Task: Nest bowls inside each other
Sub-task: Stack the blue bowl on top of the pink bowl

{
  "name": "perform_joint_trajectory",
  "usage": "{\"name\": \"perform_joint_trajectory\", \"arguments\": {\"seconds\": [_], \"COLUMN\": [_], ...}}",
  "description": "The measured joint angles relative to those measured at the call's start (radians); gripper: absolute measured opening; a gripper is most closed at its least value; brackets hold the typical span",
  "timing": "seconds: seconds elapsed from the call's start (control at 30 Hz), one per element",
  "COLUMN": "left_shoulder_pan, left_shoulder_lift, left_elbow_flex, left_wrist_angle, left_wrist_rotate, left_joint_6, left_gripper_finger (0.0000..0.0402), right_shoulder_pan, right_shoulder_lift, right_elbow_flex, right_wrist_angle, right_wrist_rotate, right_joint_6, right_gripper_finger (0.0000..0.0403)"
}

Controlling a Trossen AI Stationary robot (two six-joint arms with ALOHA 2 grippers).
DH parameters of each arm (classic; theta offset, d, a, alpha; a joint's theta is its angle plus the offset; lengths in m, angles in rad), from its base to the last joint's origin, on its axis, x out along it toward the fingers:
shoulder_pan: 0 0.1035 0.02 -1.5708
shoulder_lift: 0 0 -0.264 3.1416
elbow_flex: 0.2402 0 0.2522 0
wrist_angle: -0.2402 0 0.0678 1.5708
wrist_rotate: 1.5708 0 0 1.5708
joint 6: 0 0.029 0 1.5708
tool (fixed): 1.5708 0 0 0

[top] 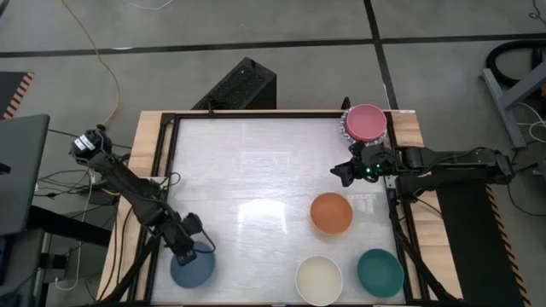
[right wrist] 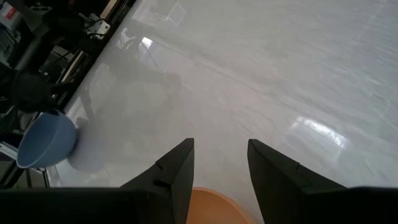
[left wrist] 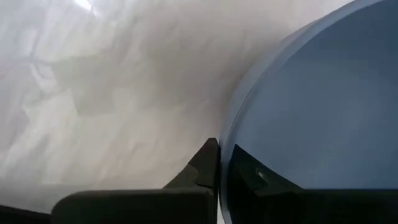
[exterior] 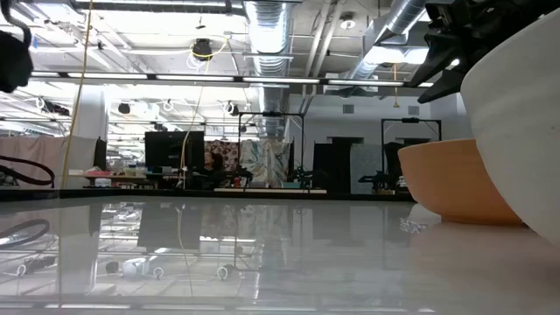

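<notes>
A blue bowl (top: pixel 192 269) stands at the table's near left corner, with my left gripper (top: pixel 194 252) shut on its rim. In the right wrist view the blue bowl (right wrist: pixel 45 142) looks tipped. An orange bowl (top: pixel 331 213), a cream bowl (top: pixel 318 279) and a teal bowl (top: pixel 380 273) rest on their bases at the near right. A pink bowl (top: pixel 365 123) sits nested in a white bowl with a blue patterned rim (top: pixel 345 128) at the far right. My right gripper (top: pixel 343 175) hangs open between that stack and the orange bowl (right wrist: pixel 208 210). My left gripper (left wrist: pixel 225 171) pinches the blue bowl's rim (left wrist: pixel 225 140), one finger (left wrist: pixel 202 165) outside the wall and one finger (left wrist: pixel 255 177) inside the hollow. The fingers come from above, slanting down. Whether the bowl's base rests on the table I cannot tell.
A black frame (top: pixel 171 153) borders the glossy white table top, with wooden strips outside it. The middle and far left of the table (top: pixel 247 170) are bare. In the low view the cream bowl (exterior: pixel 525 122) stands close, the orange bowl (exterior: pixel 451 179) behind it.
</notes>
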Motion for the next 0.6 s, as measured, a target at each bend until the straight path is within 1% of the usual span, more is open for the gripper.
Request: {"name": "perform_joint_trajectory", "arguments": {"seconds": [0.23,0.4,0.5,0.6], "left_shoulder_pan": [0.043,0.089,0.132,0.183], "left_shoulder_lift": [-0.016,-0.060,-0.101,-0.158], "left_elbow_flex": [0.000,0.000,0.000,0.000], "left_wrist_angle": [-0.004,-0.010,-0.013,-0.032], "left_wrist_rotate": [0.002,0.001,-0.035,-0.100], "left_joint_6": [-0.125,-0.183,-0.205,-0.217], "left_gripper_finger": [0.0000,0.0000,0.0000,0.0000], "right_shoulder_pan": [-0.002,-0.002,-0.002,-0.002], "right_shoulder_lift": [0.000,0.000,0.000,0.000], "right_elbow_flex": [0.000,0.000,0.000,0.000], "right_wrist_angle": [0.000,0.000,0.000,-0.003], "right_wrist_rotate": [0.000,0.000,0.000,0.000], "right_joint_6": [0.020,0.057,0.082,0.099], "right_gripper_finger": [0.0171,0.0171,0.0171,0.0171]}}
